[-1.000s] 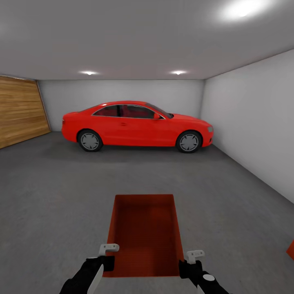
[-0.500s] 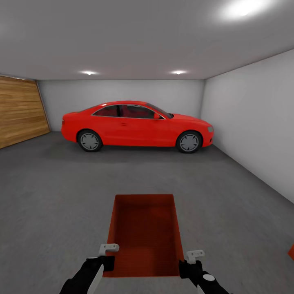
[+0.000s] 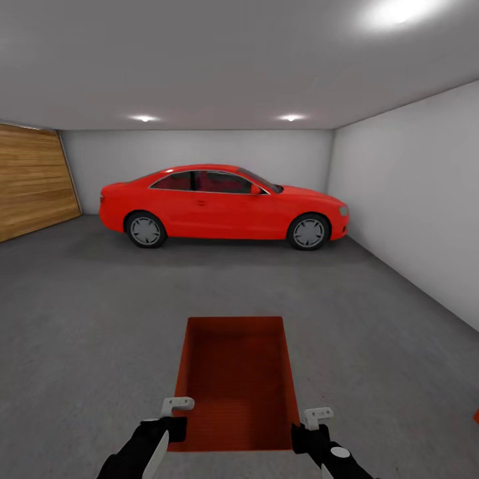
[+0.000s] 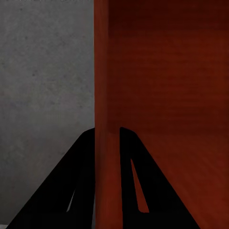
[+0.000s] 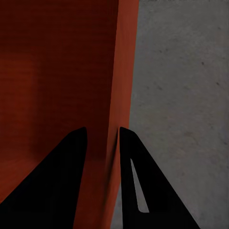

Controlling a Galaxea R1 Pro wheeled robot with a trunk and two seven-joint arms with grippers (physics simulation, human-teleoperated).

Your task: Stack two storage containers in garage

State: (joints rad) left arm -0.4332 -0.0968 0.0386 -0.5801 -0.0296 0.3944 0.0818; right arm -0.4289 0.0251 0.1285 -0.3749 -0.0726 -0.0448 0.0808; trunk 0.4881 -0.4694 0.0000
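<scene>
I am in the garage. One rust-red open-top storage container [image 3: 236, 379] hangs low in front of me over the dark grey concrete floor [image 3: 93, 319]. My left gripper [image 3: 177, 420] is shut on its left wall [image 4: 107, 71], one finger on each side. My right gripper [image 3: 313, 426] is shut on its right wall [image 5: 125, 57] in the same way. A small rust-red sliver [image 3: 476, 417] at the right edge of the head view looks like the other container, low on the floor; most of it is cut off.
A red car [image 3: 219, 203] is parked across the far end. A honey-coloured wooden panel door [image 3: 30, 179] fills the left wall. A plain white wall [image 3: 412, 199] runs along the right. Open concrete lies between me and the car.
The red sliver at the right edge has shrunk and slid further out of view, as the camera shifted slightly. Both grippers keep the same hold on the container.
</scene>
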